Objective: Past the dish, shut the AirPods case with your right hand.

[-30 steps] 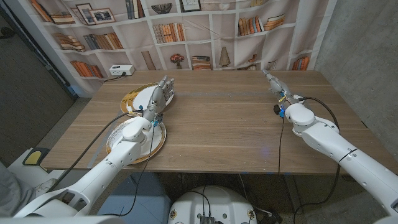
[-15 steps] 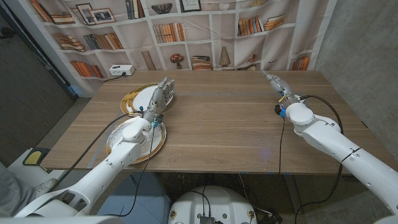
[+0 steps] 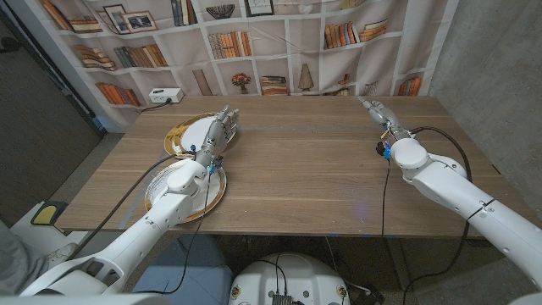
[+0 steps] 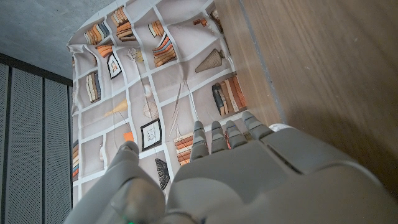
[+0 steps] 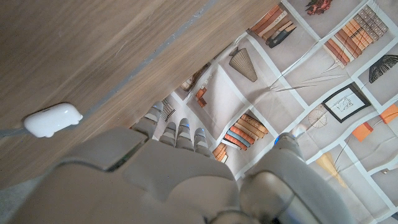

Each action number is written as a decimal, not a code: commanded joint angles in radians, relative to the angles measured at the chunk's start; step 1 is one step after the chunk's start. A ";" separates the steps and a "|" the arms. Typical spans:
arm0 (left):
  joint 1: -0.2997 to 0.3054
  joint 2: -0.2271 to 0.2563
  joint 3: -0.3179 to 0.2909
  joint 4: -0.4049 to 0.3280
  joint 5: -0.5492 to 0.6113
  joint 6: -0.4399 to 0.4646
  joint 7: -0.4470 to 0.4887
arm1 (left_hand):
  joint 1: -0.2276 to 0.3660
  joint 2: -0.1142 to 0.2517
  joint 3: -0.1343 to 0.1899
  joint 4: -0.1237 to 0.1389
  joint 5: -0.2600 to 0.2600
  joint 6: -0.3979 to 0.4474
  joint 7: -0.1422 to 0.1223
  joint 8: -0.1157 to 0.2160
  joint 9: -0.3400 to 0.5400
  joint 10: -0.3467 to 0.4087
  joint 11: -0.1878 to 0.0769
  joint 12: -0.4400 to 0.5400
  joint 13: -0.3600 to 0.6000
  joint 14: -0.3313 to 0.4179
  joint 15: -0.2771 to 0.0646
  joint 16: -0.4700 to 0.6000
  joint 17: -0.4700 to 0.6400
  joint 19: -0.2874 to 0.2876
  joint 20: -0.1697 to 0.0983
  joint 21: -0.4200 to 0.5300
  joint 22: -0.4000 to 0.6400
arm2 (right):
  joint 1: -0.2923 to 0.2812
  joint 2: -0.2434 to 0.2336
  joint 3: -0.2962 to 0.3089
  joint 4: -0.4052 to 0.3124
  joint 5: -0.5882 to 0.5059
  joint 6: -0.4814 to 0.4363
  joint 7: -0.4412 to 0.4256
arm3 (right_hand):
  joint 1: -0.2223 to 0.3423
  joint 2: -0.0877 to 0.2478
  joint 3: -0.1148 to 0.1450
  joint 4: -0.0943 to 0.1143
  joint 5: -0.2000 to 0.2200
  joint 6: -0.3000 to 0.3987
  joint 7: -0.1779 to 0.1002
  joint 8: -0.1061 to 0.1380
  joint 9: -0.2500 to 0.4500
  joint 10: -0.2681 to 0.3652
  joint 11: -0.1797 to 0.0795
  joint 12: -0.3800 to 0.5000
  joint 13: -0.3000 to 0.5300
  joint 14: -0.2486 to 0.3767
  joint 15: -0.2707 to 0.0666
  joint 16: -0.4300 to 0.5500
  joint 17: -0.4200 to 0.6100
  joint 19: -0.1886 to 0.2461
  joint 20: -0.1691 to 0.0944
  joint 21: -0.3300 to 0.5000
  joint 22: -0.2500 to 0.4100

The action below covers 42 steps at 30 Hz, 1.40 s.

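While the right hand (image 3: pixel 375 112) is reaching out near the far right of the surface (image 3: pixel 296 169), at about 2 o'clock from its middle in the head view, the case (image 5: pixel 53 119) is showing in the right wrist view as a small white rounded thing. It is lying on the wood near the far edge, well below that hand and apart from it. Whether its lid is up or down I cannot tell from that angle, and in the head view I cannot pick it out.

The right hand is grasping nothing: its fingers are stretching forward, the thumb is standing off to one side, and nothing is sitting between them. A black cable (image 3: pixel 381 195) is running along the right forearm.

Across the surface, at about 10 o'clock, the left hand (image 3: pixel 218 129) is reaching over a gold-rimmed plate (image 3: pixel 178 133), fingers extended and released, holding nothing. Whether it is touching the plate I cannot tell. A second gold-rimmed plate (image 3: pixel 216 193) is lying at about 8 o'clock, near the front left edge, partly under the left forearm.

Behind the surface a printed bookshelf backdrop (image 3: pixel 279 42) is hanging, and a white box (image 3: pixel 165 95) is sitting at its foot at about 11 o'clock.
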 commanded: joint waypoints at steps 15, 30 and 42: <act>-0.015 -0.004 0.019 0.027 0.007 0.010 -0.029 | 0.004 0.008 0.000 -0.007 -0.001 0.018 0.002 0.005 0.003 0.009 0.003 0.003 0.004 -0.009 0.002 -0.002 0.004 -0.001 -0.003 -0.010 0.005 | 0.023 0.010 -0.014 -0.087 -0.058 -0.230 -0.087 | 0.030 0.003 0.009 -0.017 -0.003 0.010 -0.009 0.007 0.006 0.009 -0.003 0.009 0.002 -0.002 -0.003 0.011 0.003 0.008 0.010 0.011 0.002; -0.021 -0.001 0.023 0.034 0.009 0.013 -0.039 | 0.002 0.010 0.000 -0.010 -0.001 0.028 0.015 0.005 0.003 0.008 0.004 0.001 0.004 -0.011 0.001 -0.002 0.004 0.000 -0.004 -0.015 0.005 | 0.067 0.030 -0.055 -0.145 -0.103 -0.447 -0.161 | 0.054 0.012 0.019 -0.031 -0.004 0.015 -0.003 0.007 0.006 0.033 0.005 0.017 0.002 0.005 0.003 0.015 0.003 0.018 0.009 0.013 0.002; -0.020 -0.001 0.029 0.039 0.016 0.019 -0.035 | 0.003 0.012 0.002 -0.012 -0.001 0.028 0.014 0.004 0.003 0.008 0.004 0.000 0.004 -0.013 0.001 -0.002 0.004 -0.002 -0.003 -0.018 0.005 | 0.098 0.055 -0.097 -0.147 -0.142 -0.549 -0.188 | 0.066 0.012 0.022 -0.040 -0.007 0.022 0.006 0.008 0.007 0.049 0.022 0.022 0.002 0.014 0.020 0.018 0.003 0.027 0.007 0.015 0.002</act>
